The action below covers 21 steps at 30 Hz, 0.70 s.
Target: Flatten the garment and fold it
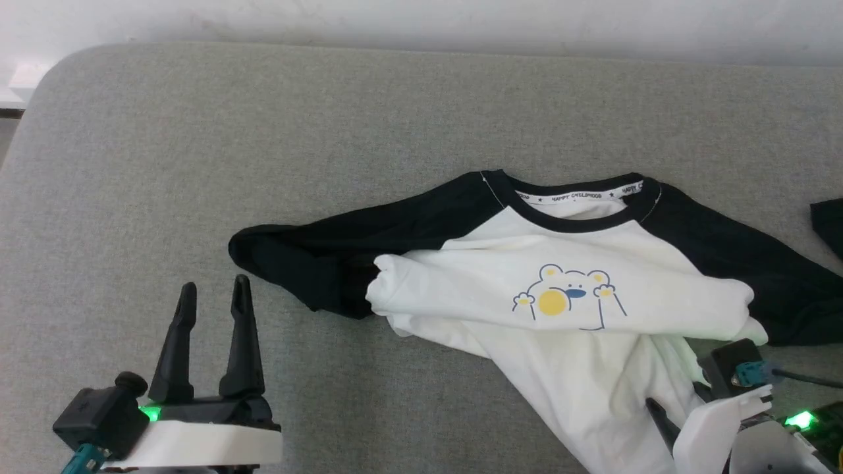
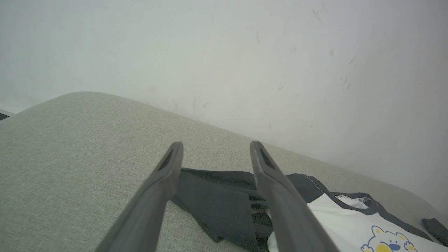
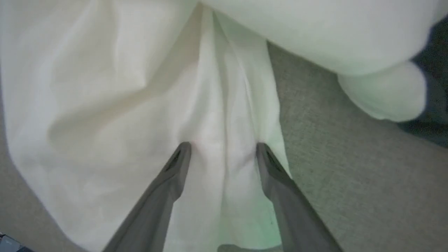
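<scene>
The garment (image 1: 579,263) lies rumpled on the grey cushion, collar toward the far side, with the cartoon print (image 1: 566,296) facing up. Its black left sleeve (image 1: 309,253) is bunched, and the white body twists down toward the lower right. My left gripper (image 1: 211,289) stands open above bare cushion, short of that sleeve (image 2: 217,203). My right gripper (image 3: 224,148) is open, its fingertips pressed against a ridge of white cloth (image 3: 224,115) near the hem. In the head view its wrist (image 1: 731,395) sits at the lower right corner over the fabric.
The grey padded surface (image 1: 263,131) stretches wide to the left and far side, ending at a white wall (image 1: 421,20). The cuff of the garment's other black sleeve lies at the right edge. The cushion's rounded corner (image 1: 59,72) is at far left.
</scene>
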Available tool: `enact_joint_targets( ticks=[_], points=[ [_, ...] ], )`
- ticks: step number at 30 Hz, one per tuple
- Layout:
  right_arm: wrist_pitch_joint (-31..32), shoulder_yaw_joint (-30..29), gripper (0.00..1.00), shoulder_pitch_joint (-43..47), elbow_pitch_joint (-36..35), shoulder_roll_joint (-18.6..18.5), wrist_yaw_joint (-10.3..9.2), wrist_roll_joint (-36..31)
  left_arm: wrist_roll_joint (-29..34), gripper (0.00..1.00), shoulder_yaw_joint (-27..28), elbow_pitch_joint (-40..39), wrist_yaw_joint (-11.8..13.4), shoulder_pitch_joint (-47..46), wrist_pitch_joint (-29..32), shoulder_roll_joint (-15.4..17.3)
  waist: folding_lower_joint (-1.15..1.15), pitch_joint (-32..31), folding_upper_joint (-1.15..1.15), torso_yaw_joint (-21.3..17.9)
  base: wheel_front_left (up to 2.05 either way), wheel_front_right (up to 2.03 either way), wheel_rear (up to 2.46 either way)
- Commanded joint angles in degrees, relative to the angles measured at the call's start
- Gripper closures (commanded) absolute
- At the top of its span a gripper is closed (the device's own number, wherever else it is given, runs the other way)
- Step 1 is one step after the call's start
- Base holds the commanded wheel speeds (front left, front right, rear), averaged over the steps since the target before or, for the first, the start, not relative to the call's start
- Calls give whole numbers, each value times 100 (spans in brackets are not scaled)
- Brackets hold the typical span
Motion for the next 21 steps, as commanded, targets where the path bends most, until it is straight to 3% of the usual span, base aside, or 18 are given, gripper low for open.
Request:
enact_joint_targets(
  ticks=[1,2,3,4,5,10,15,17,21],
  points=[
    [-152,109,0,-124,294,-23,-5,-88,7,0,-10,-8,-6,-93,18,30,0,30,0,34,0,0,0],
    [-206,181,0,-175,488,-36,-5,-119,4,0,-14,-10,-4,-102,24,31,0,40,0,38,0,0,0],
    [-253,202,11,-231,664,3,-5,-108,4,0,-16,-11,0,-110,29,33,0,51,0,35,0,0,0],
    [-306,214,66,-296,825,35,-5,-118,3,0,-19,-13,4,-120,35,34,0,62,0,31,0,0,0],
    [-338,262,100,-360,959,11,-5,-163,-3,0,-29,-12,0,-133,43,35,0,71,0,26,0,0,0],
    [-520,243,100,-709,963,51,-5,-118,-9,0,-41,-9,-14,-226,61,63,0,92,0,-103,0,0,0],
    [-315,245,100,-918,273,47,-5,363,-26,0,-25,-13,-18,-331,88,101,0,47,0,-341,0,0,0],
    [66,344,100,-746,-28,-100,-5,569,-44,0,-29,-9,-16,-339,105,102,0,29,0,-416,0,0,0],
    [1400,378,100,204,-506,-474,-5,1106,-71,0,-37,15,-10,-305,98,93,0,19,0,-507,0,0,0]
  ],
)
